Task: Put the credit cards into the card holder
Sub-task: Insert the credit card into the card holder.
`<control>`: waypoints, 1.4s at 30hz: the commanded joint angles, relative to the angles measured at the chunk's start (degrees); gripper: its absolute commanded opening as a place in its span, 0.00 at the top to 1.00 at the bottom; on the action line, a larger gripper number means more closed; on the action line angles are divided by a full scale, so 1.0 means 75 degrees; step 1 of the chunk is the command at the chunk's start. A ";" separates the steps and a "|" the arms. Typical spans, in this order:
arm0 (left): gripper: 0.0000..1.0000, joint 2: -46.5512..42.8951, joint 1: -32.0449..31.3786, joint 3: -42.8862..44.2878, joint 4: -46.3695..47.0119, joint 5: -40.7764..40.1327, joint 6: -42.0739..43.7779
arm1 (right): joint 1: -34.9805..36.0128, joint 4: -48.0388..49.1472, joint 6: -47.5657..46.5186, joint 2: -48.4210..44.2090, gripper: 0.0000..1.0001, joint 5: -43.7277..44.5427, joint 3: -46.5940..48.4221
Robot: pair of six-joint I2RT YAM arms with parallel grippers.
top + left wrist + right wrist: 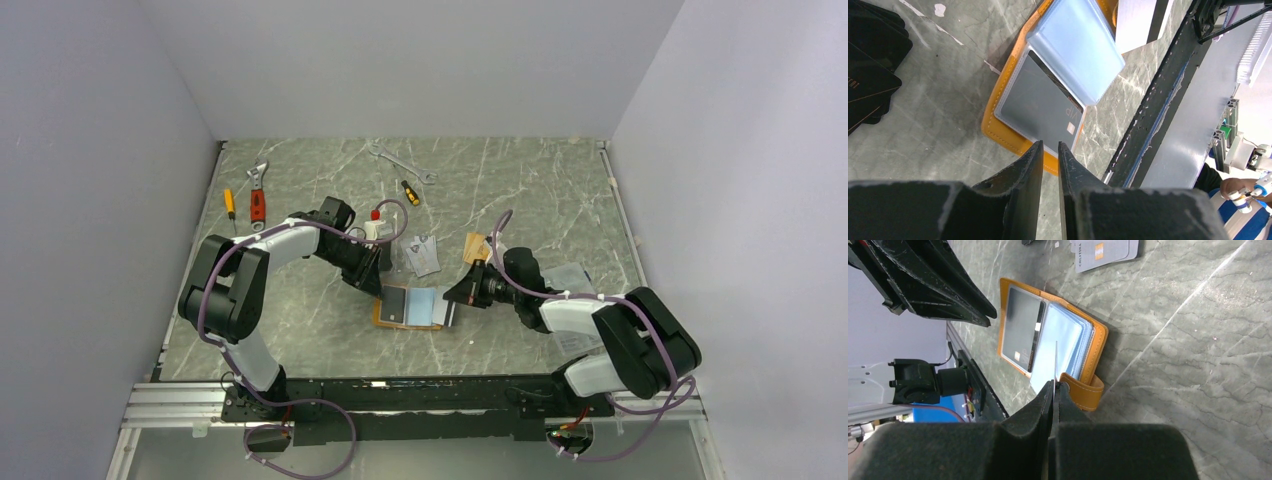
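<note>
The card holder (380, 318) lies open on the marble table, orange with clear pockets. A dark card (1040, 102) sits in the left pocket of the card holder (998, 130). My left gripper (1050, 146) hovers at its back left corner, jaws a narrow gap apart with nothing between them. My right gripper (1054, 384) is shut on a thin pale credit card (1055, 360), seen edge-on over the holder's (1100, 340) right pockets beside the snap tab (1085, 392). More silver-grey cards (422, 252) and an orange-tan card (477, 247) lie behind the holder.
At the back left lie a red-handled wrench (258, 200) and a yellow screwdriver (229, 203). A spanner (400, 162) and a small screwdriver (410, 192) are at the back middle. A white bottle (375, 227) stands by my left arm. A pile of dark cards (868, 70) lies nearby.
</note>
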 commanded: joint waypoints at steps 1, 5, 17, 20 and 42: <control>0.78 -0.0157 -0.0030 0.0243 -0.0088 0.0202 0.0211 | 0.0033 0.0601 0.0131 0.0038 1.00 -0.0038 0.0079; 0.78 -0.0178 -0.0024 0.0239 -0.0103 0.0195 0.0219 | 0.0041 0.0438 0.0107 -0.0156 1.00 0.0000 0.0168; 0.79 -0.0207 -0.0025 0.0266 -0.0121 0.0223 0.0224 | 0.0171 0.0946 0.0519 0.0124 1.00 -0.0189 0.0433; 0.79 -0.0207 -0.0028 0.0283 -0.0139 0.0242 0.0236 | 0.0305 0.1306 0.0681 0.0394 1.00 -0.0226 0.0558; 0.75 -0.0306 0.0567 0.1048 -0.1323 0.0163 0.1486 | 0.1073 0.2339 0.1250 0.2828 1.00 -0.0572 0.1764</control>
